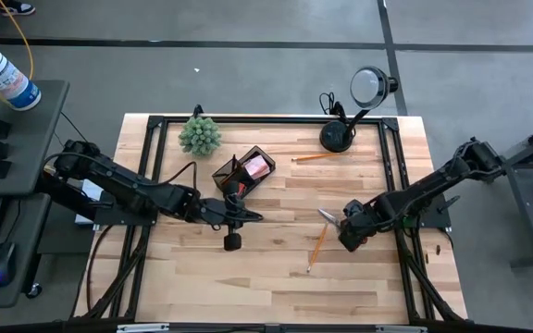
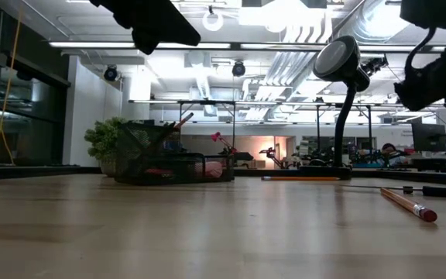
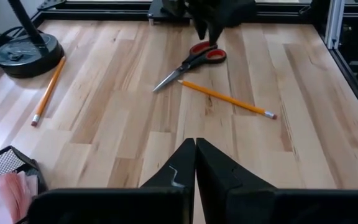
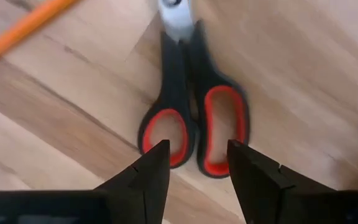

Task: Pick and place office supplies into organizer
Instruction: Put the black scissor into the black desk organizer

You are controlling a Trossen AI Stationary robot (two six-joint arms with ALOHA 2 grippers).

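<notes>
We hold the right gripper [image 4: 196, 163], jaws apart, over the scissors [image 4: 194, 106] handles mid-frame to straddle them; the left gripper [image 3: 195, 163] waits with jaws together.

The scissors [image 4: 194, 106] had black handles lined with red and pale steel blades. Beside them lay an orange-yellow pencil [image 3: 225, 98] with a pink eraser tip. The table [image 1: 276, 277] was striped pale wood.

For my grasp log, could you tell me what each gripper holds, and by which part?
Nothing is held. The right gripper stands open over the scissors' handles; the left gripper is shut and empty.
</notes>
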